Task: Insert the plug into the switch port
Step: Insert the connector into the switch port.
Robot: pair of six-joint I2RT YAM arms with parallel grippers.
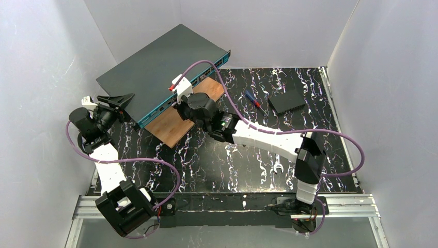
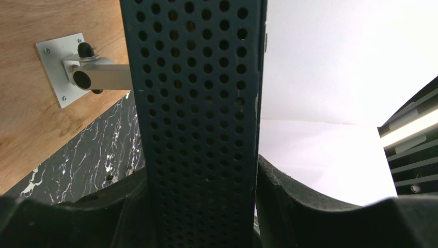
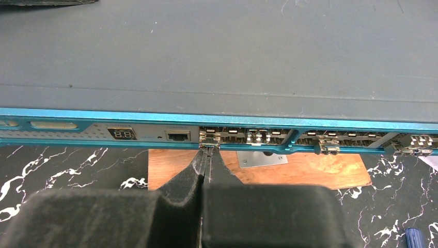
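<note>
The switch (image 1: 155,72), a flat dark grey box with a teal port edge, lies tilted at the back left, held up well above a wooden board. My left gripper (image 1: 120,101) clamps its left end. In the left wrist view the perforated side of the switch (image 2: 196,93) stands between the two black fingers (image 2: 304,201). My right gripper (image 1: 178,102) is at the teal edge. In the right wrist view its jaws (image 3: 208,154) are shut on the small metal plug (image 3: 209,140), which sits at the mouth of a port in the port row (image 3: 248,137), right of the RJ45 socket (image 3: 177,136).
A wooden board (image 1: 175,124) with a metal bracket (image 2: 77,67) lies under the switch. A small flat black box (image 1: 287,101), a red-and-blue screwdriver (image 1: 254,99) and a wrench (image 1: 277,168) lie on the black marble mat. White walls close in on three sides.
</note>
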